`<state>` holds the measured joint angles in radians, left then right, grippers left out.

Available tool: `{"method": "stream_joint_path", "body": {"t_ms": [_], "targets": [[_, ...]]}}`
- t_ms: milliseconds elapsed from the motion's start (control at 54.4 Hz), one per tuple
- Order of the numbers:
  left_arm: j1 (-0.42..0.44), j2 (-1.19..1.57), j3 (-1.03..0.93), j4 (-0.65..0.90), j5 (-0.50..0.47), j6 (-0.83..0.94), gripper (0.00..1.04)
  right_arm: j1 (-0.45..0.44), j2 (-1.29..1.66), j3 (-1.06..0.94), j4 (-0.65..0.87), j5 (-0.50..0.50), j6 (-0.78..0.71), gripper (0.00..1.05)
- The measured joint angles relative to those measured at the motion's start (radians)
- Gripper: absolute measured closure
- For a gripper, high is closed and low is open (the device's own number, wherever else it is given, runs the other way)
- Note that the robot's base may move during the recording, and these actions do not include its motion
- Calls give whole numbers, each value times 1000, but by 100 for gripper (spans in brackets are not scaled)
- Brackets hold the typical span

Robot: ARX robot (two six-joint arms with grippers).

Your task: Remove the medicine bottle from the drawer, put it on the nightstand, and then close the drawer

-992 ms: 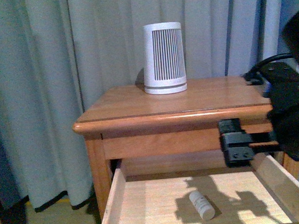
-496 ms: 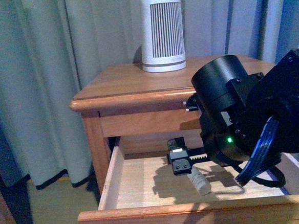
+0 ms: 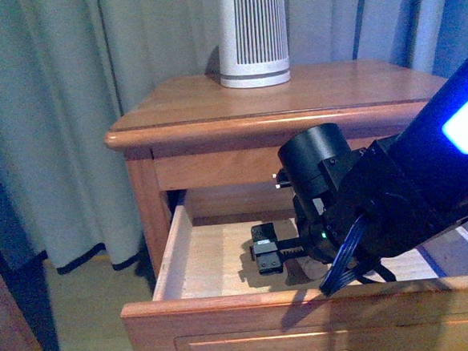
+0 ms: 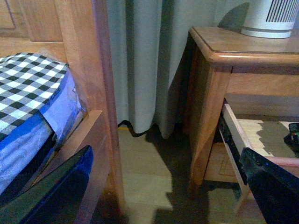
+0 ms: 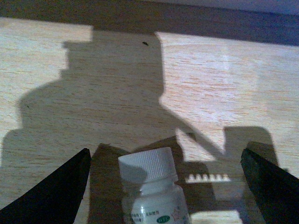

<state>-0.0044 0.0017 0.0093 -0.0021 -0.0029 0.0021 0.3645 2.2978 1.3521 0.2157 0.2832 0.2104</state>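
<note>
Drawer floor lies bare around the medicine bottle, between wide-spread right jaws.

Pale grey curtains hanging full length, tan floor, wooden bed frame (black-and-white checked bedding)

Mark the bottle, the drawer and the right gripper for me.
bottle [image 5: 154, 200], right wrist view, body just below the cap.
drawer [image 3: 211, 306], front view, top rim of its front.
right gripper [image 3: 265, 252], front view, midway between its fingertips.
</note>
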Motion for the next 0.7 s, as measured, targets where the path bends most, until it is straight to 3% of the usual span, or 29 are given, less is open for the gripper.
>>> {"method": "stream_joint_path", "body": {"t_ms": [110, 496, 698], "targets": [[0, 0, 0, 0, 0, 0, 7, 4, 19, 22, 1, 1, 15, 8], [0, 0, 0, 0, 0, 0, 7, 20, 1, 22, -53, 21, 68, 70], [0, 0, 0, 0, 0, 0, 7, 22, -81, -1, -132, 35, 131, 75]]}}
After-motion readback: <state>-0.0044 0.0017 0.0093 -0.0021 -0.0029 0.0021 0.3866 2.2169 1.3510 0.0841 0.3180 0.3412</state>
